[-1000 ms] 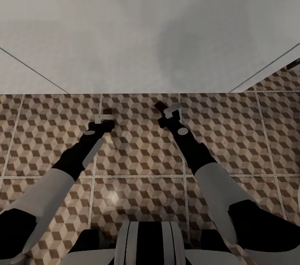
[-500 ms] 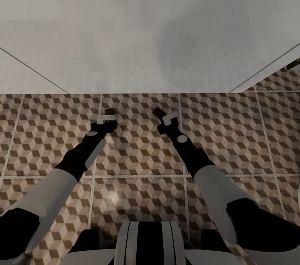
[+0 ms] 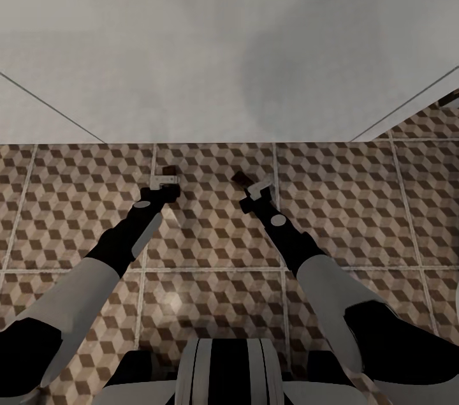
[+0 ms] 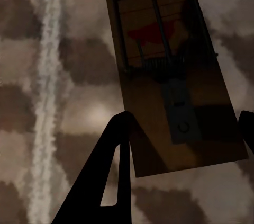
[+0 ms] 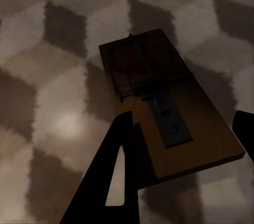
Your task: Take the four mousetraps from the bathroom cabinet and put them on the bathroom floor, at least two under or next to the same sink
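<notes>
Two mousetraps show, one in each gripper. In the head view, the left gripper (image 3: 167, 179) sits left of the middle of the frame and the right gripper (image 3: 250, 184) sits just right of the middle. Both hang over the floor (image 3: 210, 233), near the foot of the pale wall (image 3: 223, 41) that fills the top half of the frame.

In the left wrist view, the left trap (image 4: 169, 70) is a flat brown board with a black wire bar and a red mark. It sticks out between two dark fingers (image 4: 103, 176), which are closed on its near end.

In the right wrist view, the right trap (image 5: 164, 110) is a darker board with a black wire bar. Two dark fingers (image 5: 111, 176) are closed on its near end too.

Under both traps is the cube-pattern tile. I cannot tell if either trap touches it.
</notes>
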{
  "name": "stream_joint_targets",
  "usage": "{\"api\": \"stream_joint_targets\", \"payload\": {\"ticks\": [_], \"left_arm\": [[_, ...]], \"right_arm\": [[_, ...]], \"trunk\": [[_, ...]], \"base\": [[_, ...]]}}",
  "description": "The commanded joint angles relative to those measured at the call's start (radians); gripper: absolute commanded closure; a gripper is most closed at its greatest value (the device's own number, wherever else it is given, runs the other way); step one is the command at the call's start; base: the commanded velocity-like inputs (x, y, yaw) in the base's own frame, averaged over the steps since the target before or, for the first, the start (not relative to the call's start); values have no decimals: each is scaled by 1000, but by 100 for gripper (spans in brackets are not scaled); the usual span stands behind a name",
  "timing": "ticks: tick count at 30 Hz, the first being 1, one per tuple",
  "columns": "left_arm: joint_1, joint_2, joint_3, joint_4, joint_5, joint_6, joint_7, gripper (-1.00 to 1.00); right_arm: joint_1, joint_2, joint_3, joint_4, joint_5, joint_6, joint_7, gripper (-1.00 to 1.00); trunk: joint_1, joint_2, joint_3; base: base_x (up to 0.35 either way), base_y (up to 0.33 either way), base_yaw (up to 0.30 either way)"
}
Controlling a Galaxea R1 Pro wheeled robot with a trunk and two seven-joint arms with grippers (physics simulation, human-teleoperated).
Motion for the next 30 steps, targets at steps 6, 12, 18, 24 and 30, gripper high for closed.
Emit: {"api": "stream_joint_targets", "payload": {"ticks": [6, 12, 18, 24, 30], "left_arm": [[-1, 1, -9, -2, 8, 4, 14, 100], [-1, 3, -30, -2, 8, 3, 14, 100], [0, 4, -35, -2, 8, 3, 15, 100], [-1, 5, -35, -2, 9, 3, 16, 100], [-1, 6, -36, -2, 9, 3, 16, 100]], "right_arm": [[-1, 0, -2, 2, 10, -2, -19, 100], [-7, 0, -2, 0, 11, 6, -50, 100], [-14, 0, -2, -1, 13, 20, -56, 100], [-26, 0, -2, -1, 13, 23, -57, 100], [-28, 0, -2, -6, 14, 23, -58, 100]], "trunk": [[0, 0, -1], [0, 0, -1], [0, 0, -1], [0, 0, -1], [0, 0, -1]], "base": [[0, 0, 0], [0, 0, 0], [0, 0, 0], [0, 0, 0], [0, 0, 0]]}}
